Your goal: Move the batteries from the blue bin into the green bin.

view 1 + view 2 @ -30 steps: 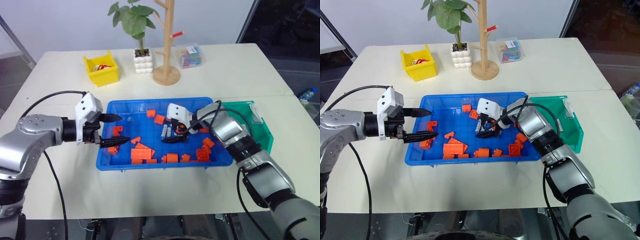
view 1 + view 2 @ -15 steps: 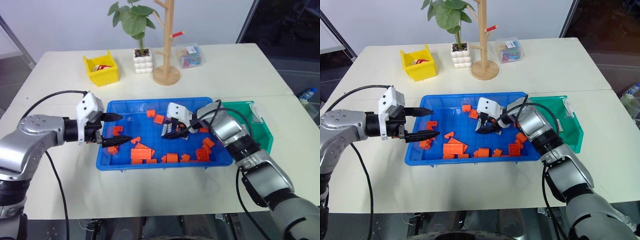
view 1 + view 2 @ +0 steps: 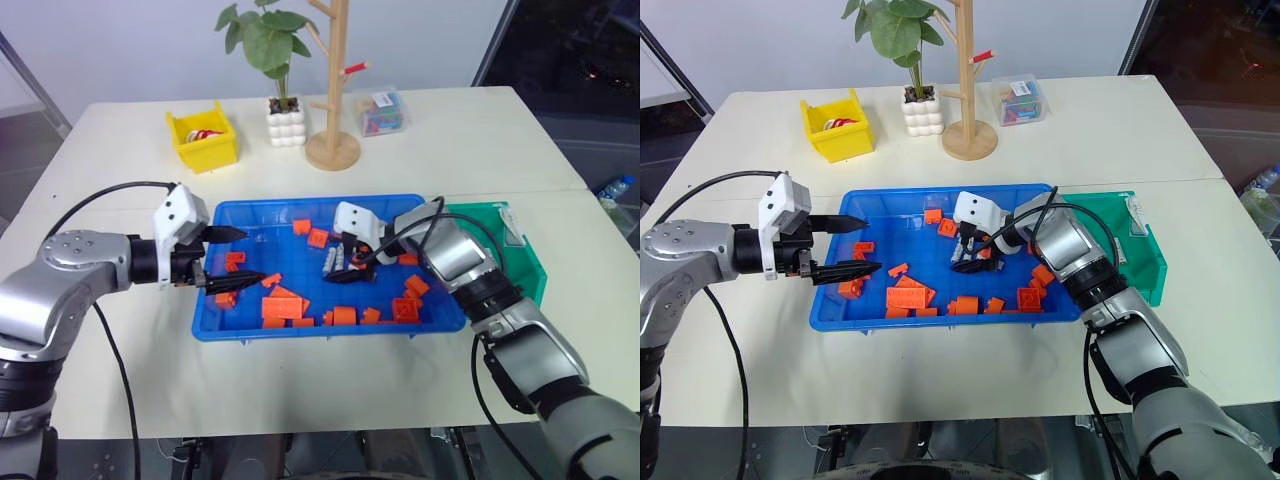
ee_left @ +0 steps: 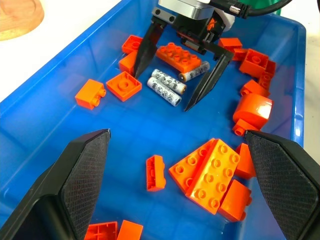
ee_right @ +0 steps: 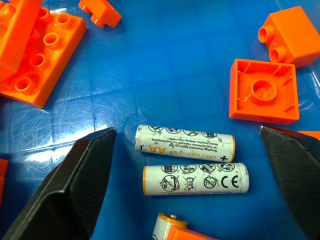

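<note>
Right wrist view gives us the batteries [image 5: 185,142] up close: slim white-silver cylinders with printed markings and orange-ringed ends, two lying side by side on the floor of the blue bin [image 3: 250,325] among orange bricks [image 4: 212,172], a third partly hidden. Our right tool [image 4: 172,82] stands wide open astride them, holding nothing. Our left tool [image 3: 240,258] hangs open and empty over the bin's left end.

Silver arms, black cables, black-fingered white grippers.
</note>
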Motion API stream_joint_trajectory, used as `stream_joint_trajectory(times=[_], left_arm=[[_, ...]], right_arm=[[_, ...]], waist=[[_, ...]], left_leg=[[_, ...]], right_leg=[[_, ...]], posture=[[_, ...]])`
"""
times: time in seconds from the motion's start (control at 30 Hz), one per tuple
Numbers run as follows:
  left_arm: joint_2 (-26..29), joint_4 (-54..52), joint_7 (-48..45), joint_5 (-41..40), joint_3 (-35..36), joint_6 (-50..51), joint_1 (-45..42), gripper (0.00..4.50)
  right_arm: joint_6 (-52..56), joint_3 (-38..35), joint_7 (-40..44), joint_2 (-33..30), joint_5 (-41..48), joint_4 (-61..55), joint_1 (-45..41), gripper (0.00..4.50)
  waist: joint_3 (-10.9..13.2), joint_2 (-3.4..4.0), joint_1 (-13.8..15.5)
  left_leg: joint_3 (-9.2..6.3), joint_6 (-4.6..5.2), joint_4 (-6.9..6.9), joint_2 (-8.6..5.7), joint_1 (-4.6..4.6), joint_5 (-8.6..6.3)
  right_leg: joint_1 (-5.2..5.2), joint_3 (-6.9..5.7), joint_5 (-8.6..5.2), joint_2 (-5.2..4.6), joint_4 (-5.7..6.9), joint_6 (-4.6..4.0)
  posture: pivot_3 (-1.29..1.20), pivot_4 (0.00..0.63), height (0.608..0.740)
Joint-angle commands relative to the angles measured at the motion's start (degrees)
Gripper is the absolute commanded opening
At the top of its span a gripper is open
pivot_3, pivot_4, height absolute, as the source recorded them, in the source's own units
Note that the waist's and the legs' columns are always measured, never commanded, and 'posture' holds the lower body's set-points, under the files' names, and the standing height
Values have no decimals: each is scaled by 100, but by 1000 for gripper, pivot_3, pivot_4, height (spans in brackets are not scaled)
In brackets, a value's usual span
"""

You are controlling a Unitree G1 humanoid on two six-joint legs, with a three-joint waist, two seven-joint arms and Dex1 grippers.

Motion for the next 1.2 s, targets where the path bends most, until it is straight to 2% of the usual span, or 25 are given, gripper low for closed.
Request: stream_joint_trajectory(times=[0.03,0.33,0.43,0.53,0.93,1.07,1.1,1.2], left_arm=[[-20,-87,62,-19,84,-66,-28,4500],[-114,-92,146,10,57,-115,17,4500],[-157,-119,179,11,68,-109,38,4500],[-184,-137,199,15,76,-115,67,4500],[-286,-71,227,68,21,-219,77,4500],[-323,-87,239,70,10,-219,89,4500],[-332,-86,242,72,7,-219,88,4500],[-358,-104,267,66,-1,-208,88,4500]], right_arm=[[34,-50,24,68,3,-241,-193,4448],[56,138,166,102,-118,-206,-224,4448],[28,200,225,70,-177,-188,-215,3559],[41,192,258,68,-197,-217,-211,2213],[168,102,289,53,-228,-436,-390,2235],[203,146,346,12,-245,-562,-422,4263],[228,168,358,16,-249,-595,-428,4456],[324,226,434,25,-241,-725,-426,4456]], waist=[[0,0,0],[0,0,1],[0,0,0],[0,0,0],[0,0,-1],[0,0,0],[0,0,1],[0,0,2]], left_leg=[[0,0,0,0,0,0],[0,0,0,0,0,0],[0,0,0,0,0,0],[0,0,0,0,0,0],[0,0,0,0,0,0],[0,0,0,0,0,0],[0,0,0,0,0,0],[-1,0,0,0,0,0]], right_leg=[[0,0,0,0,0,0],[0,0,0,0,0,0],[0,0,0,0,0,0],[0,0,0,0,0,0],[0,0,0,0,0,0],[-1,0,0,0,0,0],[0,0,0,0,0,0],[0,0,0,0,0,0]], posture=[[0,150,740],[0,150,740],[0,150,740],[0,150,740],[0,150,740],[0,150,740],[0,150,740],[0,150,740]])
